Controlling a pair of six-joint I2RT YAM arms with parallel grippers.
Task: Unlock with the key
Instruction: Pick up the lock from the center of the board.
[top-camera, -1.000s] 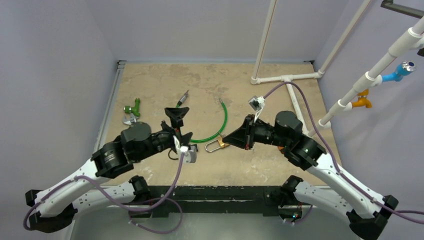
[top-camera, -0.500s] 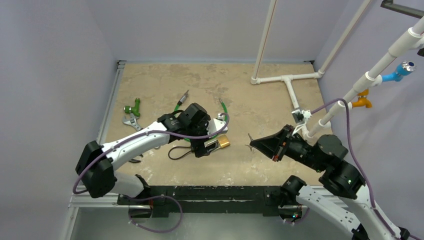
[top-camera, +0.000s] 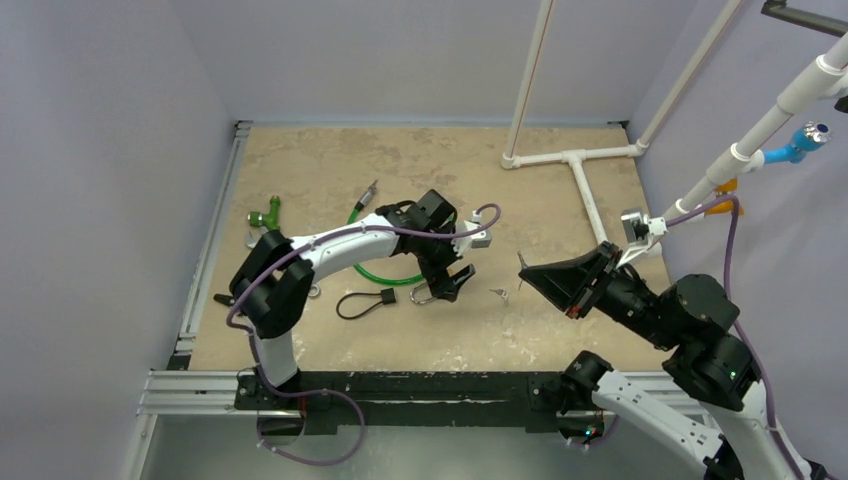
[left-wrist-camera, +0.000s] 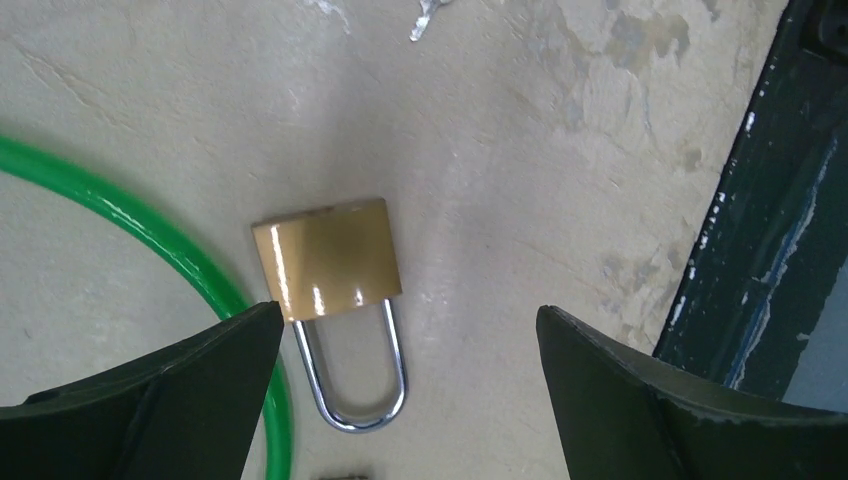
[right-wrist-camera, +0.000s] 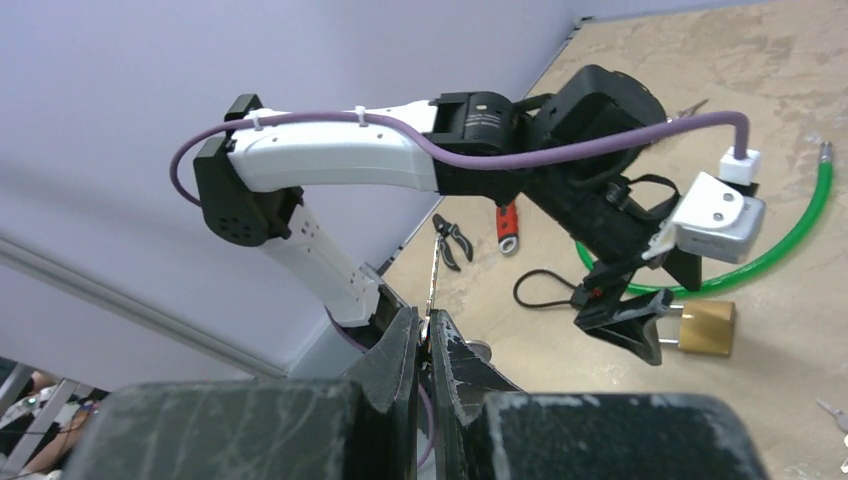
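A brass padlock (left-wrist-camera: 327, 258) with a silver shackle lies flat on the stone table, its shackle end showing in the top view (top-camera: 421, 296). My left gripper (left-wrist-camera: 407, 316) hovers just above it, open wide, with the shackle between the fingers and nothing touched; from above the left gripper (top-camera: 450, 283) covers the lock body. My right gripper (top-camera: 528, 270) hangs to the right of the lock, apart from it and raised. The right gripper (right-wrist-camera: 422, 325) is shut on a thin silver key (right-wrist-camera: 434, 268), whose blade sticks out past the tips. The padlock (right-wrist-camera: 706, 327) sits under the left fingers (right-wrist-camera: 628, 322).
A green cable (top-camera: 440, 255) curves behind the lock. A small silver piece (top-camera: 499, 293) lies between the grippers. A black loop (top-camera: 362, 303), pliers (right-wrist-camera: 508, 225) and a green fitting (top-camera: 265, 215) lie left. White pipes (top-camera: 575, 157) stand at the back right. The dark rail (top-camera: 400, 385) edges the front.
The left arm swung right across the table and now hovers open over the padlock. The right gripper drew back from the lock to the right and rose, still shut on the key.
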